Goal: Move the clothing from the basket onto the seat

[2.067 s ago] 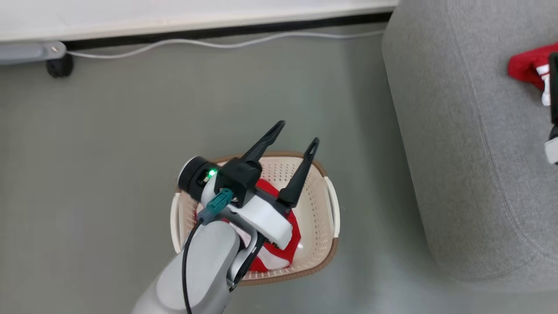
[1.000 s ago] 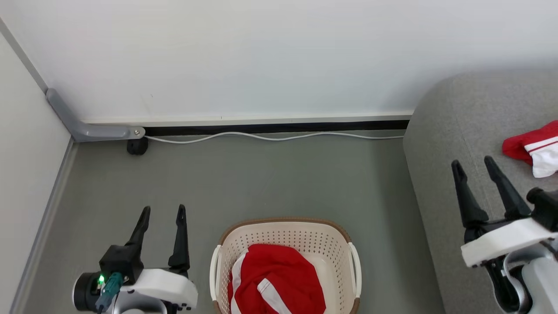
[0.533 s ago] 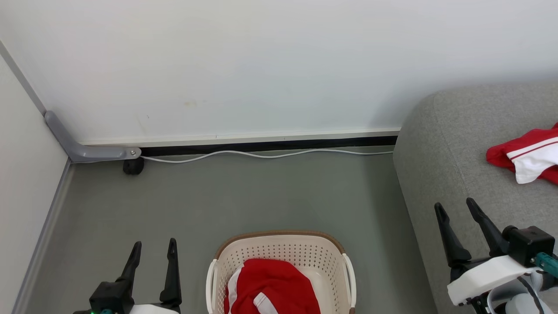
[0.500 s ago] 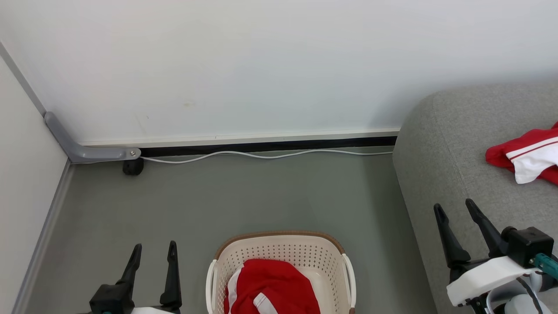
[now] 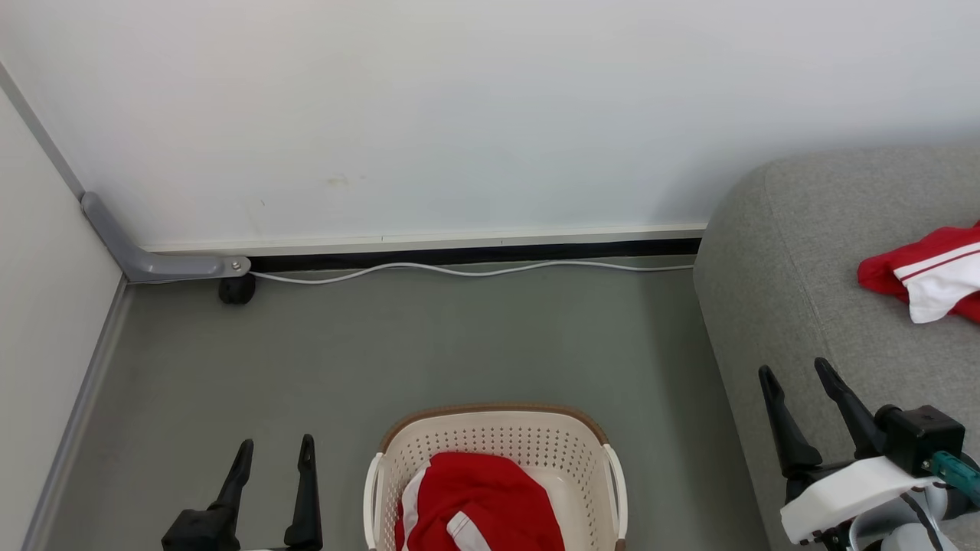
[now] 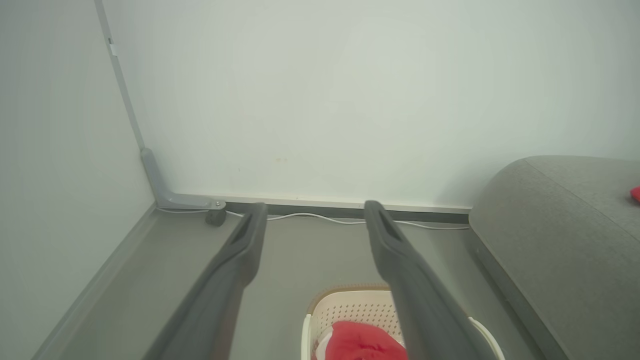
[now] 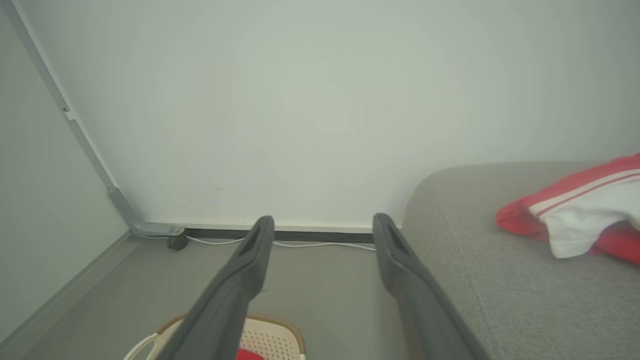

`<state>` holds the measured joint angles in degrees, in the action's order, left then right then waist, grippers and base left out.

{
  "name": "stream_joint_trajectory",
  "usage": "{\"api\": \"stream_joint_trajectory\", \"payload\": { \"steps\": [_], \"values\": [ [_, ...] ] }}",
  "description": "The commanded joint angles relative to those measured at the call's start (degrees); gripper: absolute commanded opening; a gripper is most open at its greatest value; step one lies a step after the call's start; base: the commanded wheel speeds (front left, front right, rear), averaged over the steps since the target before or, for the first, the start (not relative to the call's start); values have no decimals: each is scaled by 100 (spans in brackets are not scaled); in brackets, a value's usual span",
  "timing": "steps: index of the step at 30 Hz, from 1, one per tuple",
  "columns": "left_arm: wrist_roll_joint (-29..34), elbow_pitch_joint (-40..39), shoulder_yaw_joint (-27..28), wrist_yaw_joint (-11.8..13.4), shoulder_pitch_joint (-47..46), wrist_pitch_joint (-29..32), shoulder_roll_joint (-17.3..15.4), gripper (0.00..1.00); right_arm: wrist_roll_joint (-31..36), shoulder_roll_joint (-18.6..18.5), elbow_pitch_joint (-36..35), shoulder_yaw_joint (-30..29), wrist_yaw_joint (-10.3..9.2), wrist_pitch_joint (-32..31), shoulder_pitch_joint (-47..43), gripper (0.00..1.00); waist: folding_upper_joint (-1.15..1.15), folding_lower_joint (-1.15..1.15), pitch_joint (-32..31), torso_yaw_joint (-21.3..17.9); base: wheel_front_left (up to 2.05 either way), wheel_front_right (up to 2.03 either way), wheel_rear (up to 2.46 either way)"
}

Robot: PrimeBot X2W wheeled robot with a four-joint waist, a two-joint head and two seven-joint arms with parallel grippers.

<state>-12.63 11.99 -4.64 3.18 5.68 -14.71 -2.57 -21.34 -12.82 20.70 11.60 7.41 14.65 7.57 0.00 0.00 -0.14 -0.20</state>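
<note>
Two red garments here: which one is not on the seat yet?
The garment bunched inside the basket, bottom centre of the head view. The other garment already lies on the grey seat at the right edge.

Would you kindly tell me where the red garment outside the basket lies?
The garment lies on the grey seat at the head view's right edge, beyond the right gripper.

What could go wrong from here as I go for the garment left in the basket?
The red garment lies bunched low in the perforated basket; a deep reach by the open left hand may snag the basket and drag or tip it.
The right hand, open, hangs close by the seat; a swing could bump its edge.
Dropped near that rounded corner, fabric may slide to the floor.
</note>
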Motion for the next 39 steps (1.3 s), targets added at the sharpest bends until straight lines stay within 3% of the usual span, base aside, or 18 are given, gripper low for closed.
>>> {"api": "stream_joint_trajectory", "payload": {
  "steps": [1, 18, 39],
  "values": [
    [24, -149, 161, 49, -167, -29, -31, 100, 17, -56, -133, 71, 8, 35, 93, 100, 0, 0, 12, -7, 0, 0, 0],
    [-97, 89, -291, 163, -413, -29, -31, 100, -94, -218, -449, 5, 8, 35, 303, 100, 0, 0, 543, -126, 0, 0, 0],
    [-997, 1099, -2140, 825, -2179, -29, -31, 100, -595, -860, -1402, -226, 8, 35, 1458, 100, 0, 0, 2939, -194, 0, 0, 0]
  ]
}}
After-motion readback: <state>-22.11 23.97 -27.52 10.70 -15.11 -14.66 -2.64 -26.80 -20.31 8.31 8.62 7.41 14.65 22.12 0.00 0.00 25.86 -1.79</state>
